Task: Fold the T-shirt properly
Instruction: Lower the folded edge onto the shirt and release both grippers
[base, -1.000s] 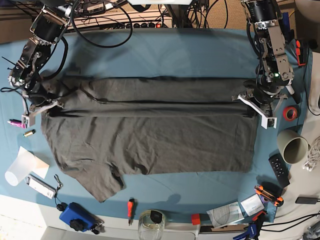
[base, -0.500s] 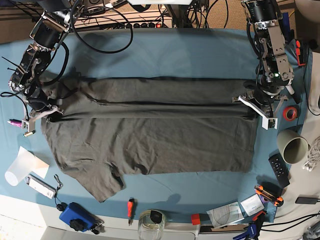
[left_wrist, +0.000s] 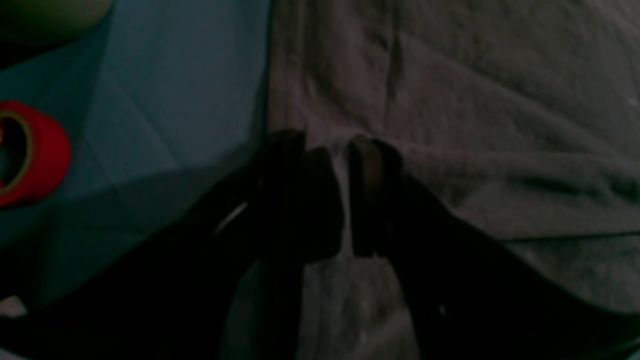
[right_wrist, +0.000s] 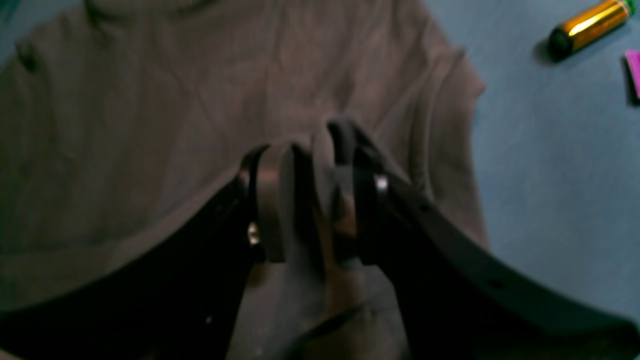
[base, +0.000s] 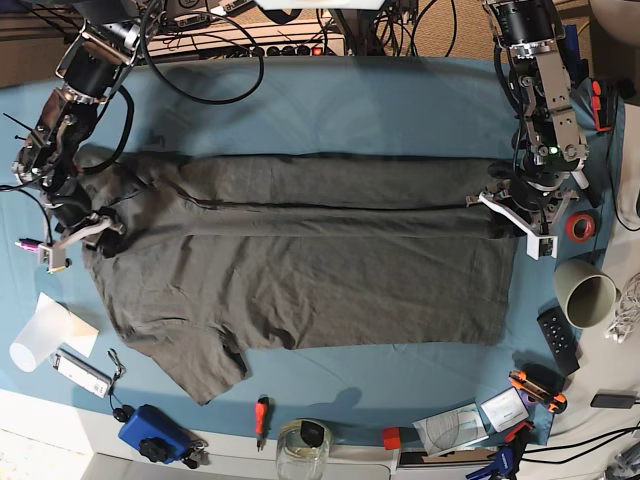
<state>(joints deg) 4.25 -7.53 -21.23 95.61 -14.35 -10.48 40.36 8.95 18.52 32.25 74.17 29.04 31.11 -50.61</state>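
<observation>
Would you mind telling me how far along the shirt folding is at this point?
Early on. The T-shirt has its far long edge folded toward the middle. The left gripper and right gripper are both partly open at opposite ends of that fold. The near sleeve still sticks out, and the near side and crosswise folds remain.

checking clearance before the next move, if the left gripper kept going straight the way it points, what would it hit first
The left gripper points down into the T-shirt; its fingers are letting go of the cloth near the hem, so fabric comes first, then likely the blue table cloth beneath.
</observation>
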